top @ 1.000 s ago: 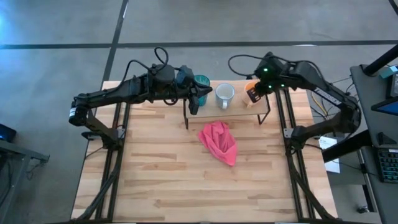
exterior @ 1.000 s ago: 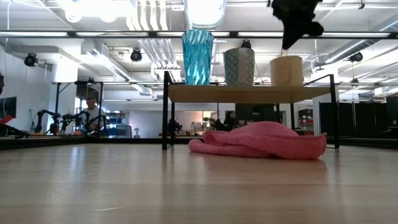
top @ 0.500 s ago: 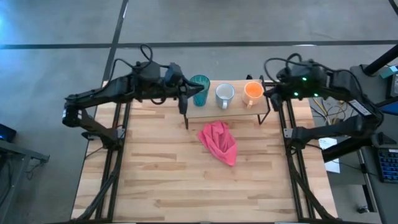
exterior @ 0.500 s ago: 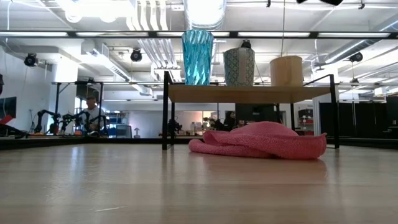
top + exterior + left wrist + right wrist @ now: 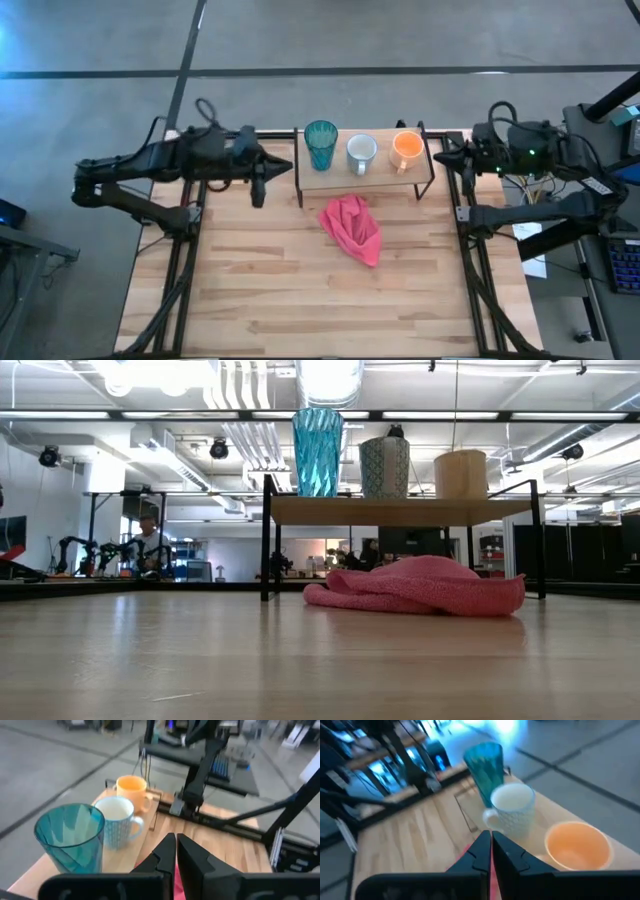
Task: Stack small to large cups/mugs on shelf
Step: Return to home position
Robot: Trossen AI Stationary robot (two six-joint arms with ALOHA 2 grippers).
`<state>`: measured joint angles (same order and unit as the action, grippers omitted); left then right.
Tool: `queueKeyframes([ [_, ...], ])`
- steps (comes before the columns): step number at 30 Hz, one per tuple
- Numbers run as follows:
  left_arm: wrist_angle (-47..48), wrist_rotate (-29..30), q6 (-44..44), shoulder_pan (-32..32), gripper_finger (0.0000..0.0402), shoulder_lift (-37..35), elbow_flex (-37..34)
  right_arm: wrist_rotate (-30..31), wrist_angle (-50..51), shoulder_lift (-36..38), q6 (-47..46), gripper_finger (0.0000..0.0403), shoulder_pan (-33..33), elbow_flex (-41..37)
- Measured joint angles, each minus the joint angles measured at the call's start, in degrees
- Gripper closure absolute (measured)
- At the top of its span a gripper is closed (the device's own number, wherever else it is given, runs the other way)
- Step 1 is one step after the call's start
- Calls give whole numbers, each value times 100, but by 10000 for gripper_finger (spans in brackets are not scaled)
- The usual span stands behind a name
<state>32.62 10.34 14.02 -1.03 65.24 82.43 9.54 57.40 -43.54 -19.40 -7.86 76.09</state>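
Observation:
Three vessels stand upright in a row on the small wooden shelf (image 5: pixel 362 178): a teal tumbler (image 5: pixel 320 144) at its left end, a white mug (image 5: pixel 361 152) in the middle, an orange mug (image 5: pixel 405 150) at its right end. All three also show in the low view: tumbler (image 5: pixel 318 452), white mug (image 5: pixel 384 467), orange mug (image 5: pixel 460 473). My left gripper (image 5: pixel 284 166) is shut, left of the shelf and clear of the tumbler (image 5: pixel 71 835). My right gripper (image 5: pixel 441 156) is shut, right of the shelf, apart from the orange mug (image 5: pixel 577 845).
A crumpled pink cloth (image 5: pixel 352 228) lies on the tabletop just in front of the shelf, seen under it in the low view as a pink cloth (image 5: pixel 420 586). The shelf's black legs (image 5: pixel 266 540) stand on the table. Bare wood (image 5: pixel 300 300) spreads toward the near edge.
Both arms have drawn back from the shelf. My left gripper has pulled away from the tumbler toward the table's left edge. My right gripper has left the orange mug, risen and gone toward the right edge, tipping closer to level. The three vessels have stayed put.

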Motion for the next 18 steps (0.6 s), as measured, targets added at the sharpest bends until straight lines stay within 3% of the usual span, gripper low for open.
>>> queueKeyframes([
  [4,-997,97,15,246,400,-630,-981,-35,-801,717,-4,394,84,-968],
  [10,-1775,107,68,472,400,-1526,-2162,-98,-1886,1651,-37,394,87,-2295],
  [18,-2522,261,-211,493,400,-2394,-3167,-114,-2757,2462,39,394,87,-3287],
])
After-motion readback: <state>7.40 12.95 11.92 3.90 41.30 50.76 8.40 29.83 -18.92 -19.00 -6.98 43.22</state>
